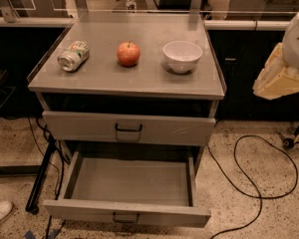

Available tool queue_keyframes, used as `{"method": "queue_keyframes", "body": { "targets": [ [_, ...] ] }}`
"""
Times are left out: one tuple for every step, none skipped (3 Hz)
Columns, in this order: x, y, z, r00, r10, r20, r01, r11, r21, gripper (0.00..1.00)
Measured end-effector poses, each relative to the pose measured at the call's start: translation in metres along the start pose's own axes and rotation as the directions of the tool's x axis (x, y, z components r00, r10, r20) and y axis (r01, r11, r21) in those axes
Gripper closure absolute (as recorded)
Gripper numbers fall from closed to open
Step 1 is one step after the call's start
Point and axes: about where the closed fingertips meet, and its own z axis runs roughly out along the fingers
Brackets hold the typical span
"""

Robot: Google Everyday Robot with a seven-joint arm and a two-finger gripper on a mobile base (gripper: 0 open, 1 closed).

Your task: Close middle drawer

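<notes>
The middle drawer (129, 182) of the grey cart stands pulled far out toward me. Its long plain grey inside is empty. Its low front panel (79, 210) carries a small dark wire pull (125, 217) at the centre. Above it, a taller grey drawer front (164, 129) with a larger black handle (128, 129) is pushed in. My gripper is in view. Its white and tan shape shows at the right edge, well away from the drawer.
On the cart top (139, 78) lie a tipped can (73, 56), a red apple (128, 53) and a white bowl (182, 56). A black cable (249, 183) loops on the speckled floor at the right. A white shoe (0, 210) sits at the lower left.
</notes>
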Motion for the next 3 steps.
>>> {"method": "queue_keyframes", "body": {
  "targets": [
    [0.016,0.033,0.027,0.998,0.038,-0.042,-0.040,0.9984,-0.041,1.00],
    [0.033,0.077,0.070,0.992,0.082,-0.094,-0.092,0.9891,-0.115,1.00],
    [0.040,0.092,0.085,0.990,0.083,-0.118,-0.101,0.9835,-0.151,1.00]
  ]
}}
